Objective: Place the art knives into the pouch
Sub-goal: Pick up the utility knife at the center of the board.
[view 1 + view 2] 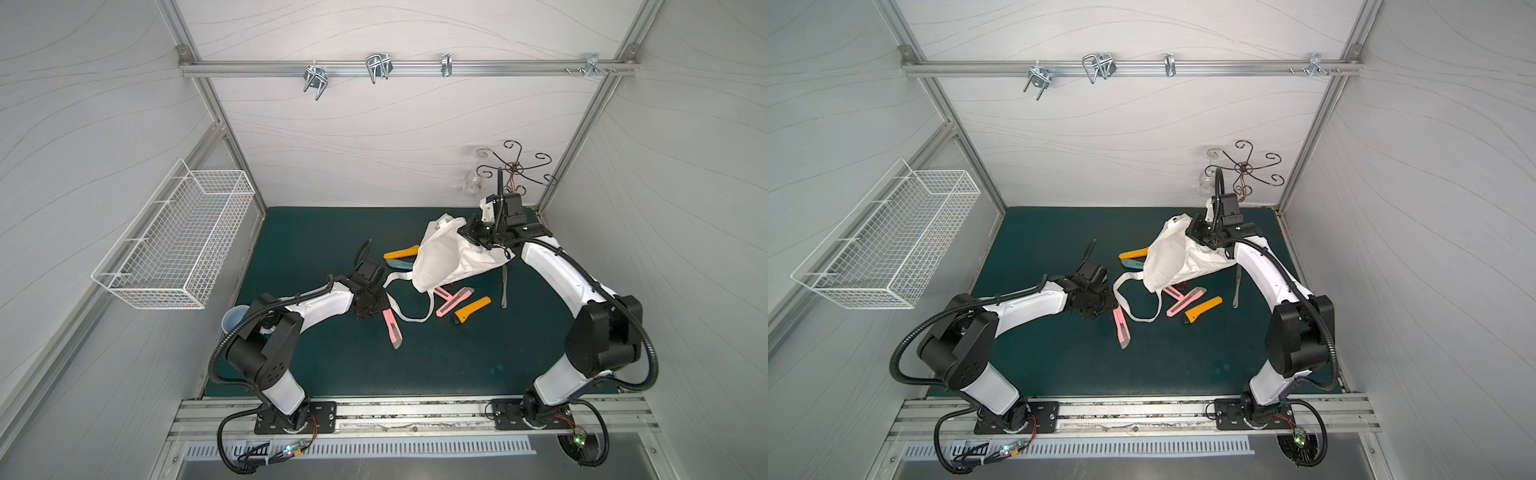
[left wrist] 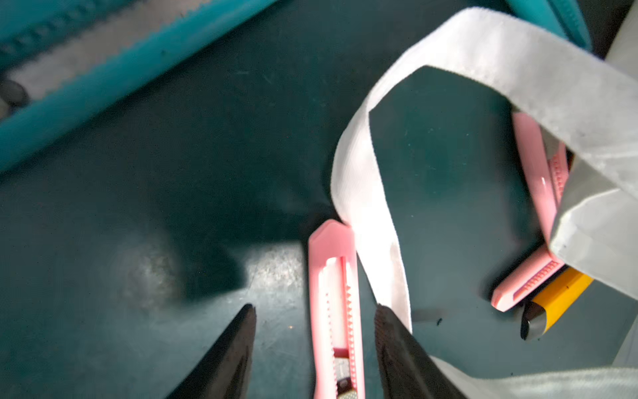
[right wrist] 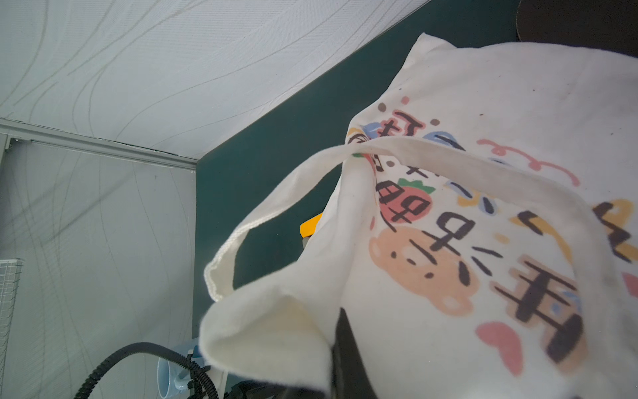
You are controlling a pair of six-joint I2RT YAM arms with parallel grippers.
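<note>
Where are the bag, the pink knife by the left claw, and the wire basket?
bag (image 1: 444,257): in a top view, on its plain cloth side.
pink knife (image 2: 333,248): left wrist view, on its pink handle.
basket (image 1: 166,257): in a top view, on its mesh wall.

art knife (image 2: 336,293) lies between left pincer (image 2: 315,308) tips, against the strap (image 2: 366,193) (pouch (image 1: 446,257) farther right).

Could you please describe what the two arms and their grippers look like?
The left arm and right arm have glossy white shells, bulky black joints and black base plates. Black corrugated conduit loops along each. The left gripper has black, tapered fingers with a textured inner face.
</note>
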